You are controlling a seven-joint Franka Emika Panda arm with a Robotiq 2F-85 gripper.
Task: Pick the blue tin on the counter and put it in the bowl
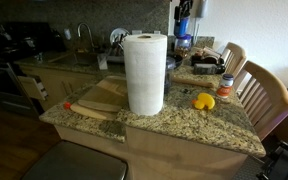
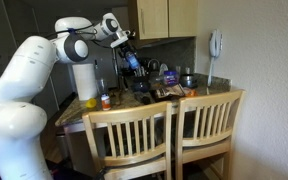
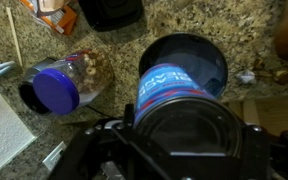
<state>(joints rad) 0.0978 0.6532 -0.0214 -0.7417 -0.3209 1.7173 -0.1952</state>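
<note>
The blue tin fills the middle of the wrist view, lying end-on between my jaws with its blue and red label showing. My gripper is shut on it. Directly beneath the tin is the dark bowl, whose rim shows round the tin's far end. In both exterior views the gripper hangs high over the back of the counter with the blue tin in it.
A clear jar with a blue lid stands upright on the granite beside the bowl. A tall paper-towel roll, a cutting board, a yellow object and a red-labelled jar stand on the counter. Wooden chairs line its edge.
</note>
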